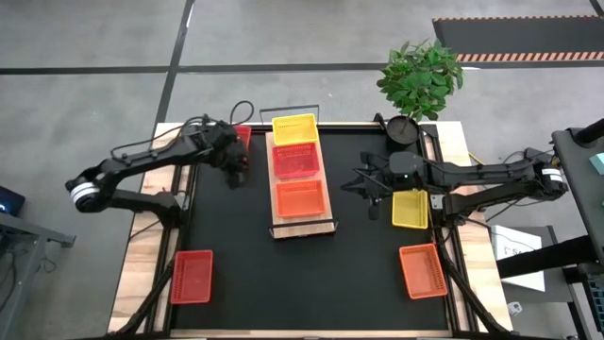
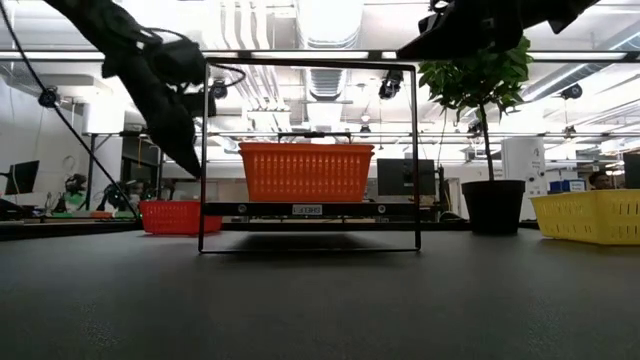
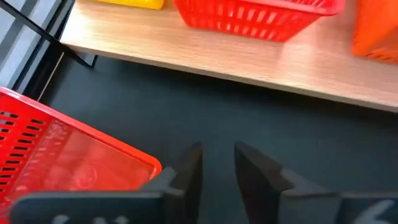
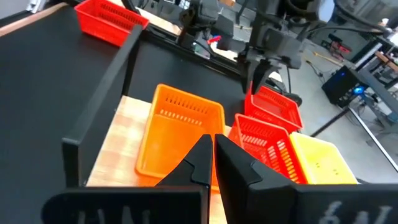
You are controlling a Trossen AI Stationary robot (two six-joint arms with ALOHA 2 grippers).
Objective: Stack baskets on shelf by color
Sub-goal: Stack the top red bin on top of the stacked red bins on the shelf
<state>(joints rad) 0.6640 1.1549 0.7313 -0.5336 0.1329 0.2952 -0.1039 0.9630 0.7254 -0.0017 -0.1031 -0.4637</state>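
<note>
- The black mat (image 1: 311, 274) covers most of the wooden table (image 1: 142, 274); its far edge is partly hidden by the arms and a potted plant (image 1: 420, 80).
- The shelf (image 1: 302, 225) lies lengthwise in the middle of the mat. From above, all three baskets on it show: a yellow basket (image 1: 294, 128) at the far end, a red basket (image 1: 295, 161) in the middle, an orange basket (image 1: 301, 198) at the near end. The low view shows only the orange one inside the wire rail; the other two are hidden behind it.
- The left arm reaches to the far left corner of the mat. The left gripper (image 1: 236, 172) sits just left of the shelf, beside a second red basket (image 1: 243, 138) that the arm largely covers from above.
- The left wrist view shows what the overhead one cannot: the dark fingers (image 3: 186, 171) stand a narrow gap apart with nothing between them, and that red basket lies just beside them on the mat.
- The right gripper (image 1: 370, 187) hovers right of the shelf; its wrist view shows the fingers pressed together and empty.
- A loose yellow basket (image 1: 410, 209) lies partly under the right arm; a loose orange basket (image 1: 422, 271) and a third red basket (image 1: 192, 277) lie at the near corners of the mat.
</note>
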